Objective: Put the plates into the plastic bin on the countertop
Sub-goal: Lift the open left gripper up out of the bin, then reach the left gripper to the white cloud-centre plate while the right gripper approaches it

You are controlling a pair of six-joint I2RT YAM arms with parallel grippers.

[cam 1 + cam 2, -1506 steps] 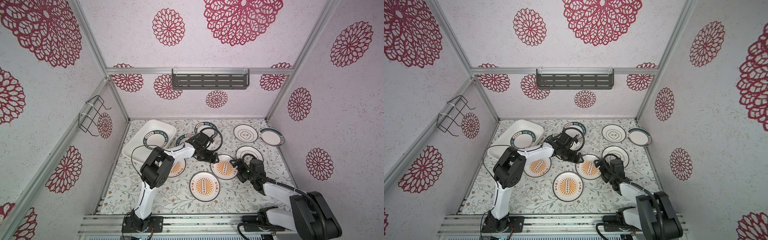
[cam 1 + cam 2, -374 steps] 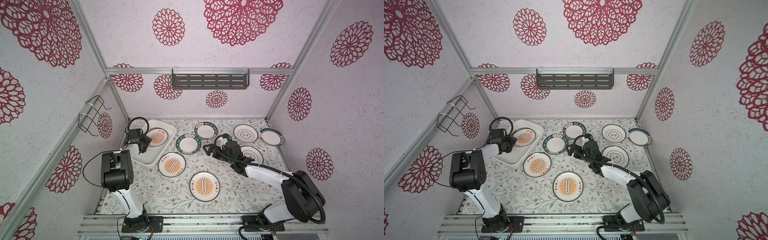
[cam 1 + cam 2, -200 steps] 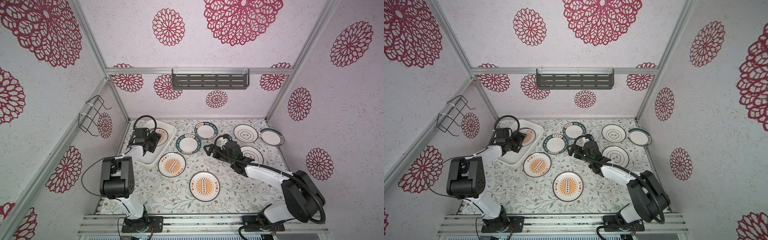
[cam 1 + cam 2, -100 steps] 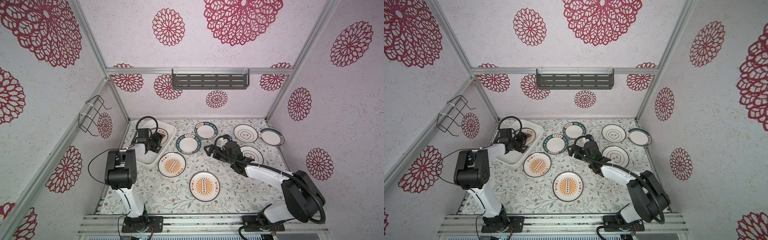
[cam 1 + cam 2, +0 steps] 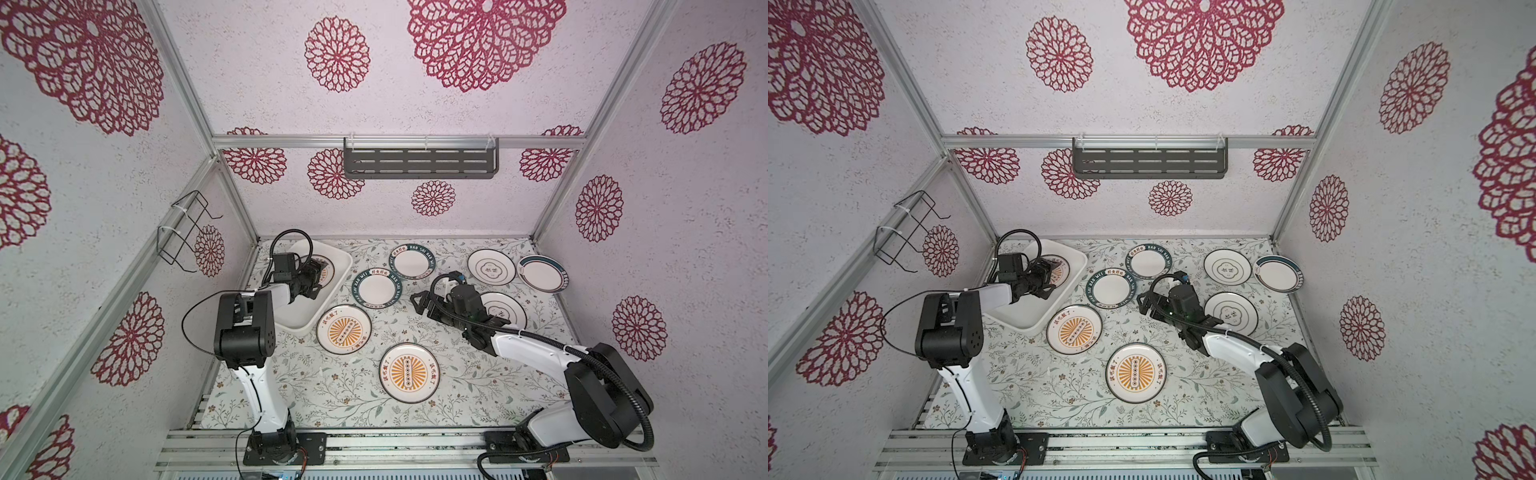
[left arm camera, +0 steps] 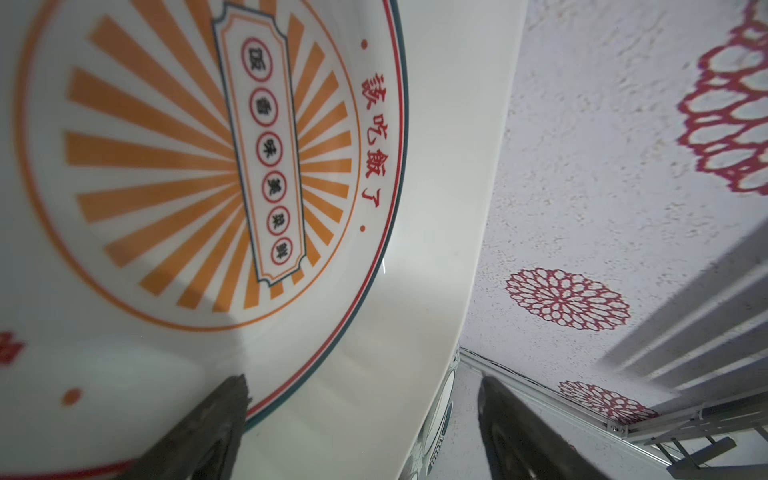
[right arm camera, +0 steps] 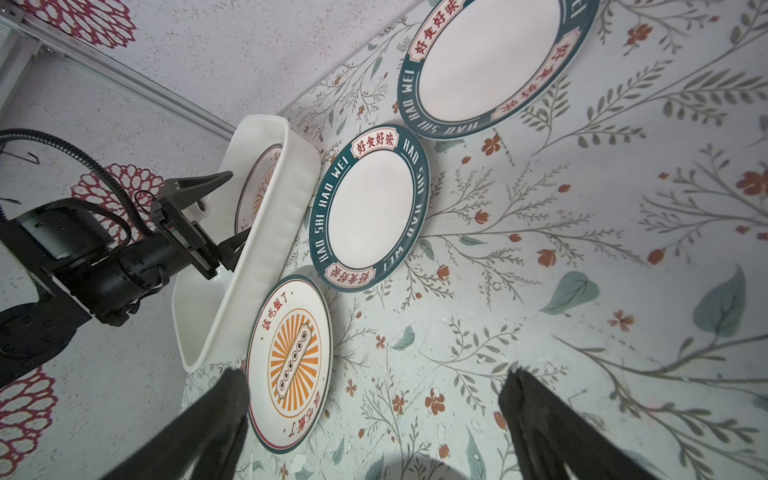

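My left gripper (image 5: 314,276) hangs open over the sunburst plate (image 6: 187,166) inside the bin (image 5: 296,318); if I withdraw low, a finger (image 6: 208,432) may snag its rim. My right gripper (image 5: 426,299) is open, well outside the bin.

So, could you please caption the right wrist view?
Open right pincer over the countertop, facing the bin where the open left pincer hovers by a sunburst plate.
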